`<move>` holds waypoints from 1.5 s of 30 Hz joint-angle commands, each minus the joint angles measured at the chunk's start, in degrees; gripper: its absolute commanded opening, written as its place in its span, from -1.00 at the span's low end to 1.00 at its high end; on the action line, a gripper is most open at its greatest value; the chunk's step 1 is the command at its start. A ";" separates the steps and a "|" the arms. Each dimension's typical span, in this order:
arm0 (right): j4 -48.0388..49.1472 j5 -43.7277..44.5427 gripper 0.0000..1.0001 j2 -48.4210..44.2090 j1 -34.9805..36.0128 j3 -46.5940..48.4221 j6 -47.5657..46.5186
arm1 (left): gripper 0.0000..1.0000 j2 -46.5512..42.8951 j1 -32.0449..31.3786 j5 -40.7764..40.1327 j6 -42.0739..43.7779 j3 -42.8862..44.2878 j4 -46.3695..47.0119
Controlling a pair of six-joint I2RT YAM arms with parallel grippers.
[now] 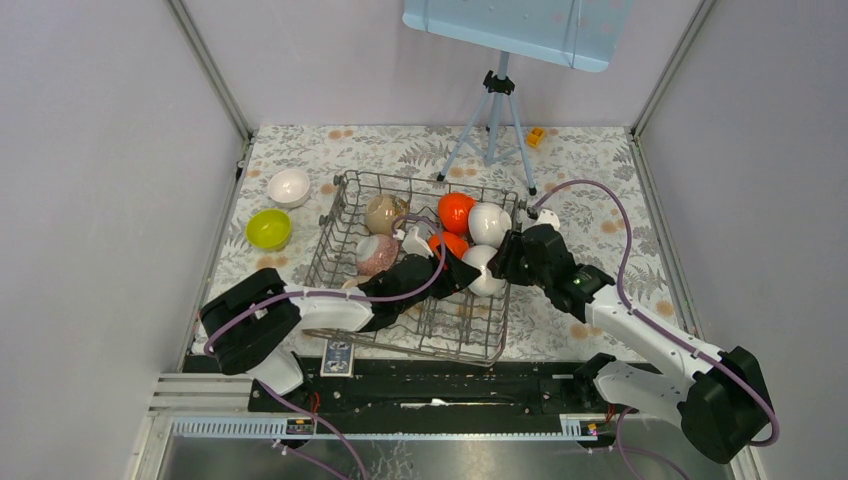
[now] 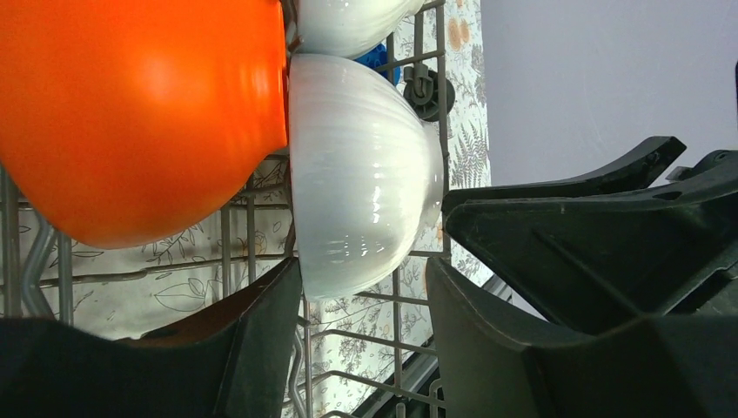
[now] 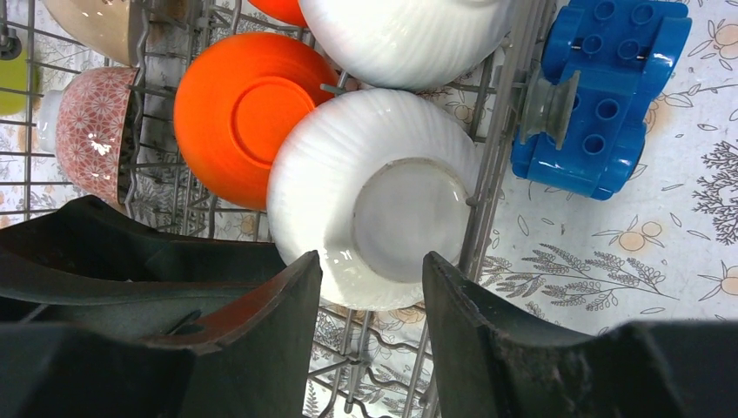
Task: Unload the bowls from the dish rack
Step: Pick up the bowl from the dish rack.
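Observation:
The grey wire dish rack (image 1: 340, 255) holds a beige bowl (image 1: 380, 213), a pink patterned bowl (image 1: 377, 253), two orange bowls (image 1: 456, 211), and two white bowls (image 1: 489, 222). My left gripper (image 1: 457, 276) and right gripper (image 1: 506, 258) both reach the nearer white bowl (image 1: 483, 272) at the rack's right side. In the left wrist view the left gripper (image 2: 365, 279) is open, with that white bowl's (image 2: 361, 170) edge just beyond its tips, beside an orange bowl (image 2: 130, 104). In the right wrist view the right gripper (image 3: 372, 270) is open below the bowl's base (image 3: 374, 196).
A white bowl (image 1: 289, 186) and a lime bowl (image 1: 268, 228) sit on the floral cloth left of the rack. A blue block (image 3: 600, 87) lies against the rack's right wall. A grey tripod (image 1: 492, 125) stands behind the rack.

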 commanded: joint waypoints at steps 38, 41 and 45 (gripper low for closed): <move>3.24 -2.52 0.04 -1.26 -1.93 -1.20 0.43 | -0.05 1.34 -0.71 5.91 4.25 4.66 8.57; 3.50 -2.80 0.03 -1.23 -2.04 -1.37 0.58 | -0.09 1.81 -0.71 6.53 4.19 4.49 10.01; 3.76 -3.27 0.04 -1.55 -2.14 -1.47 0.89 | -0.18 2.52 -0.71 7.57 4.09 4.31 12.84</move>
